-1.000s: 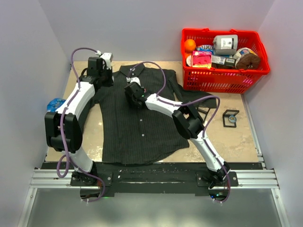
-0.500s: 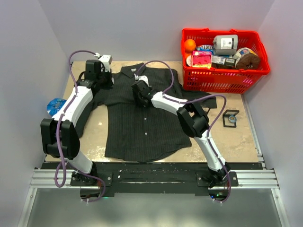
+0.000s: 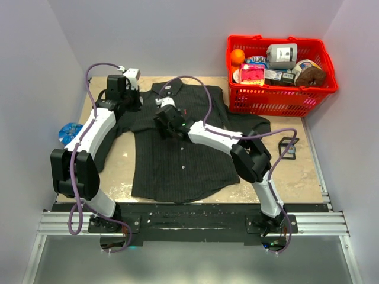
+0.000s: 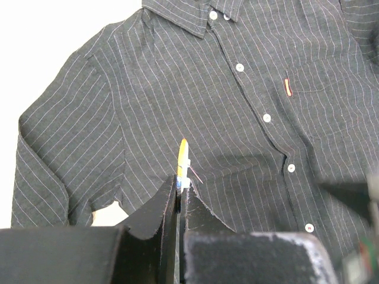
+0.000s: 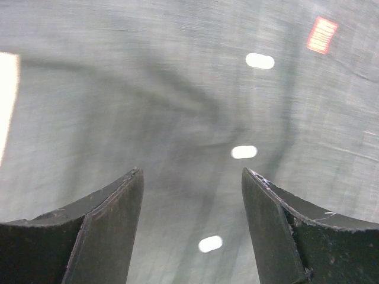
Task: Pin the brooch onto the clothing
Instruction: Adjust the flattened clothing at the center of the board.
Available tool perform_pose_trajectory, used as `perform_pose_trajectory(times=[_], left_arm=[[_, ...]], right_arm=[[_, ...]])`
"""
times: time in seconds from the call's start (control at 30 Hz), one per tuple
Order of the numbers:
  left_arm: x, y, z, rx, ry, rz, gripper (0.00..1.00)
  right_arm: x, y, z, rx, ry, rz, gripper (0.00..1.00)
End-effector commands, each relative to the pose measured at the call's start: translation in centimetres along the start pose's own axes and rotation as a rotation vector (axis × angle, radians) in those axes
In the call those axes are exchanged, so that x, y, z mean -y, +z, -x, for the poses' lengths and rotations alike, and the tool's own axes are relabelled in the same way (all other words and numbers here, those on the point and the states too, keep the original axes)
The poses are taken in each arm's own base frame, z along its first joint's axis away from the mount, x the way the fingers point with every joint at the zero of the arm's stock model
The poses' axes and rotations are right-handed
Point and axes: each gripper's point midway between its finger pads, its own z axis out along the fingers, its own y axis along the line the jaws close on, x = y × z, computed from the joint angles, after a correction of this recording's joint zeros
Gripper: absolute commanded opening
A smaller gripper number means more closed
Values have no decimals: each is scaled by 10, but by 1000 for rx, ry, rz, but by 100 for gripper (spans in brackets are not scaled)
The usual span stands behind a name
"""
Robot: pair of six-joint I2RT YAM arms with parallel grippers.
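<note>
My left claw (image 4: 180,187) is pinched tight on the small yellow-and-white brooch (image 4: 183,158). The brooch sits edge-up at the fingertips with a thin pin poking out sideways, and I reckon that keeps the point free to meet cloth.

Ahead of and below that claw lies the dark charcoal pinstriped collared shirt (image 4: 237,136). It is spread flat and front-up on the tan surface (image 3: 299,171), with its chest panel beneath the brooch.

My right claw (image 5: 192,177) hangs low over the placket with its jaws wide apart and nothing between them. 3 pale buttons (image 5: 244,152) run between its fingers, and the tiny red chest tag (image 5: 321,34) is beyond its right finger. My guess is it's there to press the fabric taut.

For room, the shirt's shoulder edge lies left of the left claw with bare surface past it. The red plastic basket (image 3: 278,105) is well to the right of both claws and out of the way. The tight spot is between the 2 claws over the chest.
</note>
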Motion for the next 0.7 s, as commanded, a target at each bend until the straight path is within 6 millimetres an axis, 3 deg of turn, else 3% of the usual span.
perform_pose_trajectory(times=[0.0,0.07,0.27,0.47,0.6,0.67], left_arm=[[-1,-7,14,52,5,4,0],[-2,-7,14,51,6,10,0],[-4,-7,14,51,7,15,0],[-3,-9,15,55,9,15,0],[-5,-9,15,54,12,24,0],[-5,-11,17,59,12,27,0]], right_arm=[[-62,-27,13,86,-37,180,69],[-82,-20,-4,55,-61,224,69],[-117,-13,-25,39,-144,273,68],[-125,-11,-52,-6,-192,275,68],[-122,-10,-90,-90,-195,297,66],[-124,-16,-98,-107,-179,315,66]])
